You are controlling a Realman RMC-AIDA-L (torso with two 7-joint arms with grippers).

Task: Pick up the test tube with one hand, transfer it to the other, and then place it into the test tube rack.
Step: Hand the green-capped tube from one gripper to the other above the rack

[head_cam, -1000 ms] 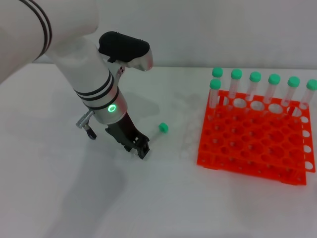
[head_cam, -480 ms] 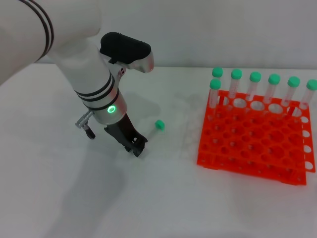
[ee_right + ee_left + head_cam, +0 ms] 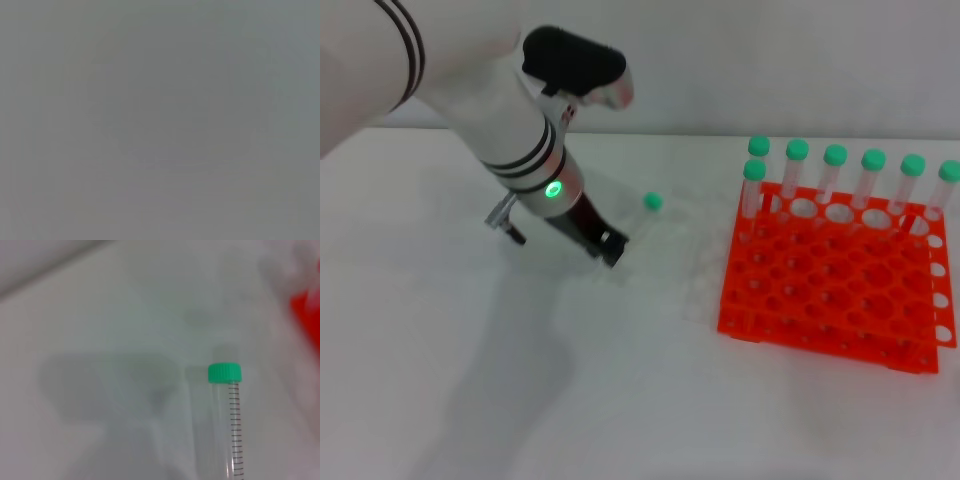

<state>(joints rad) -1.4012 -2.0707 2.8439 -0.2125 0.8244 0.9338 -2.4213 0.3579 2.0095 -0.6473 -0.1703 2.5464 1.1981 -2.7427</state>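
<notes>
I see a white table [image 3: 620,400] across the whole work area, with a soft grey shadow [image 3: 510,380] on its near-left part; behind it runs a pale wall [image 3: 770,60]; at far right I count 7 spare green-capped tubes [image 3: 835,155] standing upright, though the frame edge cuts the last, so perhaps more.

Showing nothing but a flat, even grey field from edge to edge. Revealing no outline, no edge and no surface that can be told apart. Giving no sign of any fingers, table or other thing; impossible to tell what lies before the lens.
</notes>
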